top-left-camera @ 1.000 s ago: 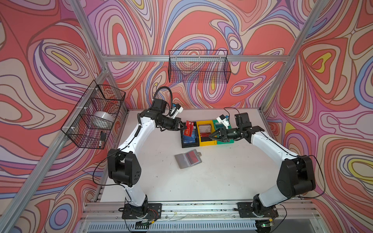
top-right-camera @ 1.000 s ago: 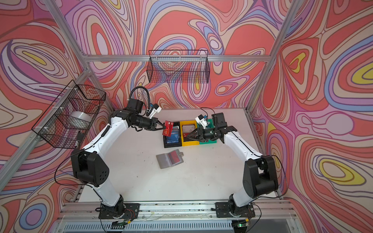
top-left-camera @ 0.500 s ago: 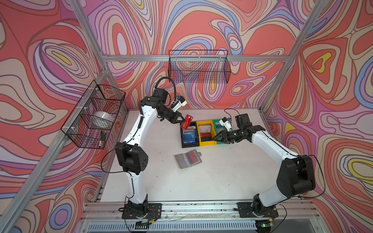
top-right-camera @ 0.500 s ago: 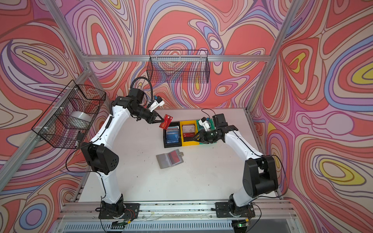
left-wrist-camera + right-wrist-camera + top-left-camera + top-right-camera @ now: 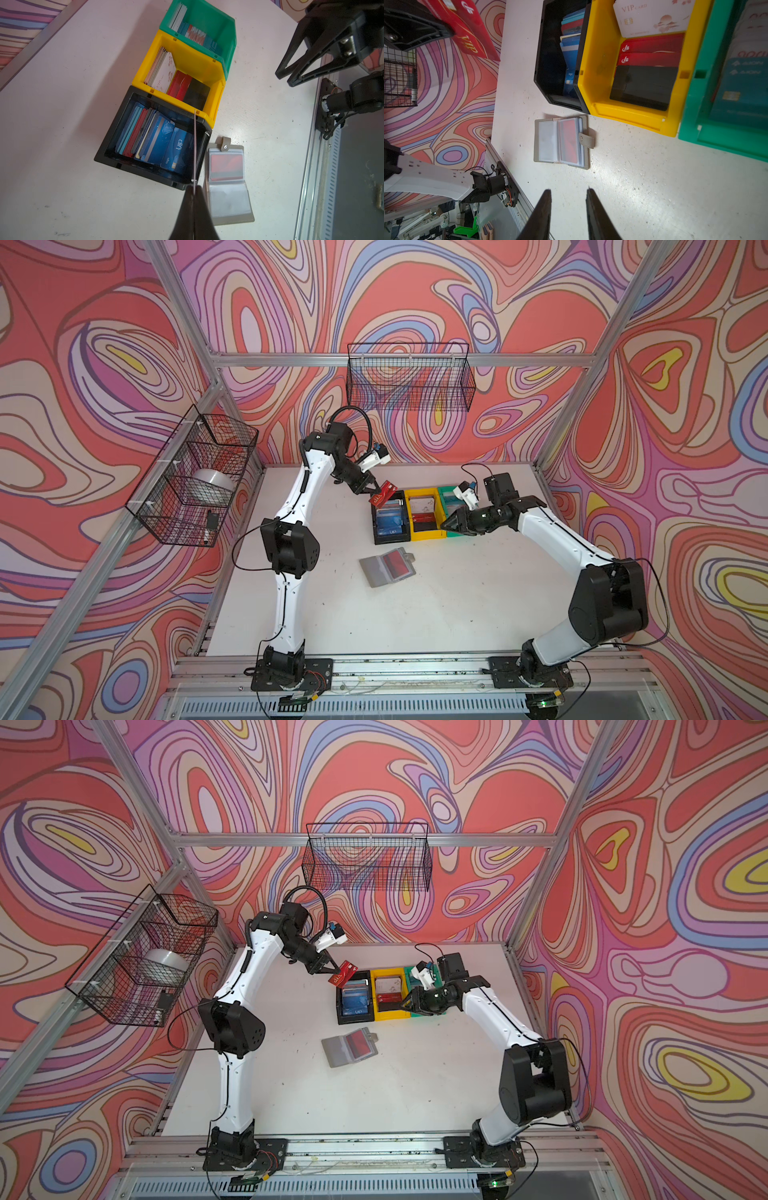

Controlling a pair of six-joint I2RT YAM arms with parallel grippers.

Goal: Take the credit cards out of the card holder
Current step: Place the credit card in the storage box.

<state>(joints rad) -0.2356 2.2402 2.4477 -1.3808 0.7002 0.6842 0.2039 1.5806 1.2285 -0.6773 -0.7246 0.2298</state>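
On white table [image 5: 457, 614]: black bin [image 5: 390, 538], yellow bin [image 5: 428, 536], green bin [image 5: 445, 492] in row; card holder [image 5: 376, 572] open flat just before them. Step in hand: binning card. The left gripper [image 5: 371, 490] is clenched on red VIP card [image 5: 383, 494] above black bin's far edge. Idle right gripper [image 5: 445, 524] parted, empty. Another red card [image 5: 397, 564] sits in sleeve, perhaps more beneath. Next: release, then slide that one out.

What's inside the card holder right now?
The card holder lies open on the table. One clear sleeve holds a red card; the facing sleeve looks empty. More sleeves are stacked beneath the red card, and their contents are hidden.
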